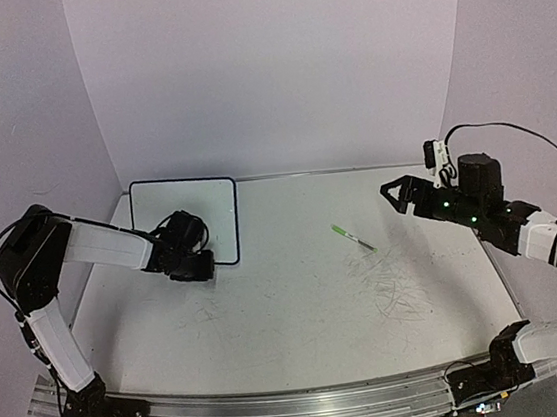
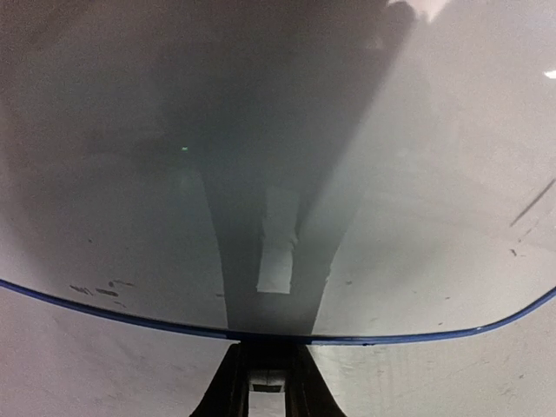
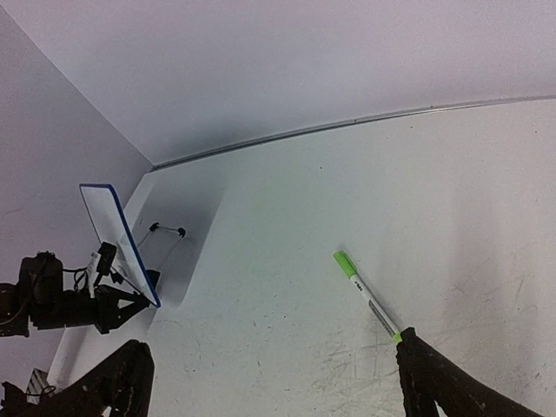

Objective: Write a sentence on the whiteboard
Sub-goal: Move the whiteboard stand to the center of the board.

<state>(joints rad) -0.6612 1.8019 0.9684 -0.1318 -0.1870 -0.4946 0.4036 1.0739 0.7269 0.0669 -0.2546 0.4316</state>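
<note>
The whiteboard stands tilted up at the back left of the table, white with a thin blue rim. Its face is blank; the sentence does not show on it. My left gripper is shut on the board's near rim, its fingers clamped at the middle of that edge. From the right wrist the board shows edge-on and leaning. A green-capped pen lies on the table, right of centre. My right gripper hovers open above and right of the pen, holding nothing.
Faint grey scribble marks cover the tabletop near the pen. White walls close in the back and both sides. A metal rail runs along the near edge by the arm bases.
</note>
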